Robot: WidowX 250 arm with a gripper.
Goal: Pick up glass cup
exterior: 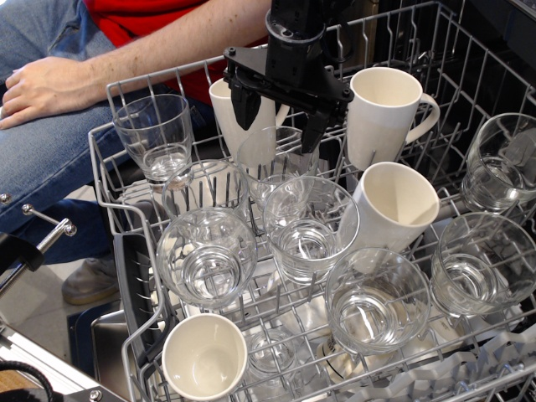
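Black pincer (281, 115) spread open, straddling clear tapered glass cup (270, 164) in grey wire dish rack (126, 251); cup's rim partly hidden.

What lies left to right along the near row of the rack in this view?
White mug → glass → glass.

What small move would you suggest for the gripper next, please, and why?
Probably a short straight descent. The gripper hangs open above the rack, its two dark fingers straddling the rim of a glass cup that stands between two white mugs. The fingers look level with the rim only, so lowering a little further before closing should give a surer hold on the wall.
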